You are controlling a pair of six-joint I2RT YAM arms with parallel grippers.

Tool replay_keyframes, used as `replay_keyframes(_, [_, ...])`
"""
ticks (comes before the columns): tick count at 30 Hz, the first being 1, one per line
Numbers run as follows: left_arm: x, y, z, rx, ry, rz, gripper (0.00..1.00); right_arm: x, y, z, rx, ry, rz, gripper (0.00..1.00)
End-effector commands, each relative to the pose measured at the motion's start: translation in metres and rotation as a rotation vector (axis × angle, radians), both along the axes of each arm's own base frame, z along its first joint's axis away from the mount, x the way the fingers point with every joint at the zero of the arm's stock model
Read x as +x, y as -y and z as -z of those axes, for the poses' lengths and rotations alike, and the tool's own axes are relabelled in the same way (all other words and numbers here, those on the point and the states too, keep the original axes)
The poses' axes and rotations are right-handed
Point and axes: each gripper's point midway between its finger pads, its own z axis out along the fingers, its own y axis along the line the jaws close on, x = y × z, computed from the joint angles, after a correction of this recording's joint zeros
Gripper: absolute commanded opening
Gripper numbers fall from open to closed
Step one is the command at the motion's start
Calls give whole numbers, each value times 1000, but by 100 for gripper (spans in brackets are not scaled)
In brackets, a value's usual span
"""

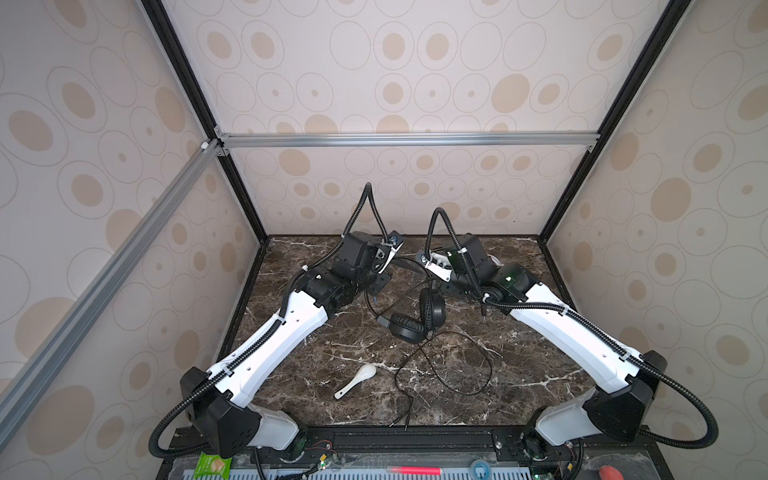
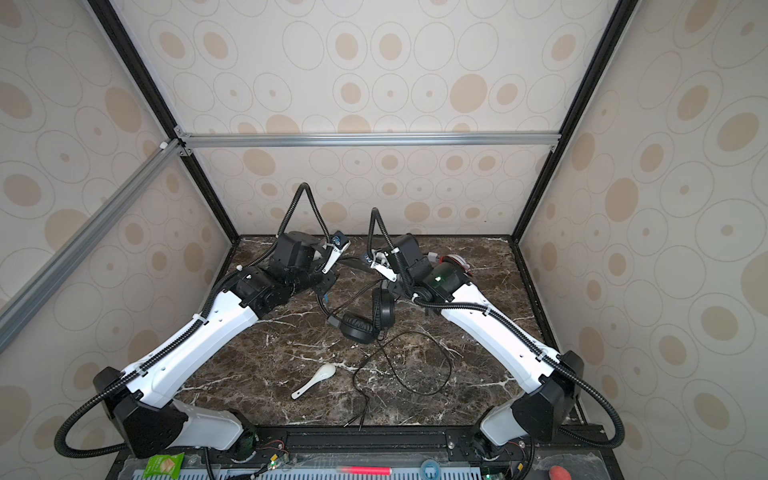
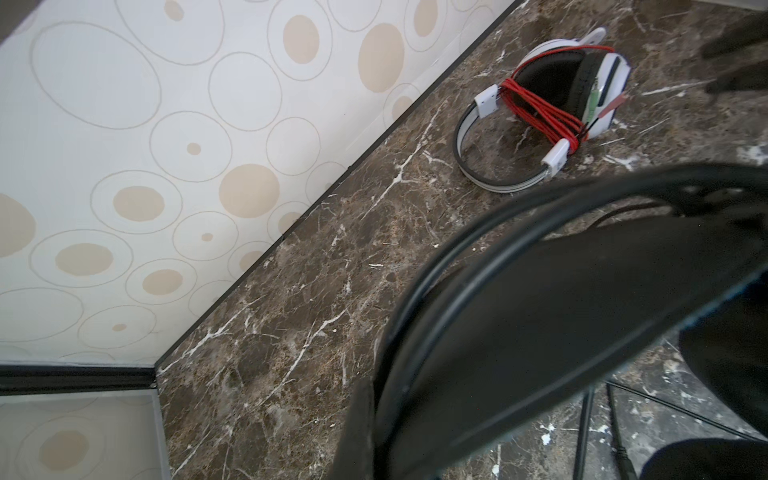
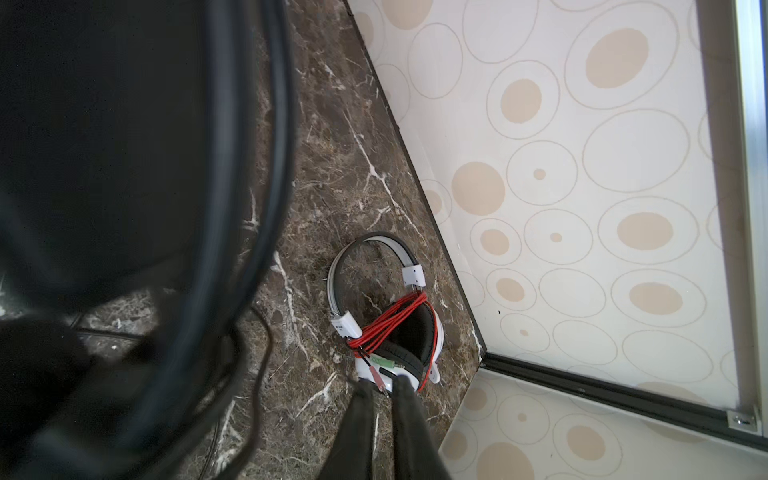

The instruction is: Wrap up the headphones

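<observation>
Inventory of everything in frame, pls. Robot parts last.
black headphones: 1, black, table centre, between the arms
black cable: 1, black, loose loops toward the front edge
white-and-black headphones: 1, white and black, back right corner
red cable: 1, red, wound across the white-and-black headphones
spoon: 1, white, left of the black cable
packet: 1, green, front ledge, left
marker: 1, pink, front ledge, middle
table: 1, dark brown marble
left arm: 1, white and black, from front left
right arm: 1, white and black, from front right
left fingers: shut on the black headphones' headband
right fingers: slightly open, empty
</observation>
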Motion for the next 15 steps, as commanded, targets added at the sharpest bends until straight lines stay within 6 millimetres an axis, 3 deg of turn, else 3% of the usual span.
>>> replay_keyframes(1, [-8,11,-52,-147,61,46,0,3,0,-13,135,2,9,14])
replay_keyframes(5, [-10,13,-59,-187,43,54,0,5,6,-12,202,-20,23,18])
replay_keyframes(11, [-12,15,-54,-252,-27,47,0,-9,30,-24,481,-29,28,49])
replay_keyframes(15, [-13,17,-54,-301,-55,37,0,-25,40,-22,583,-43,-11,56])
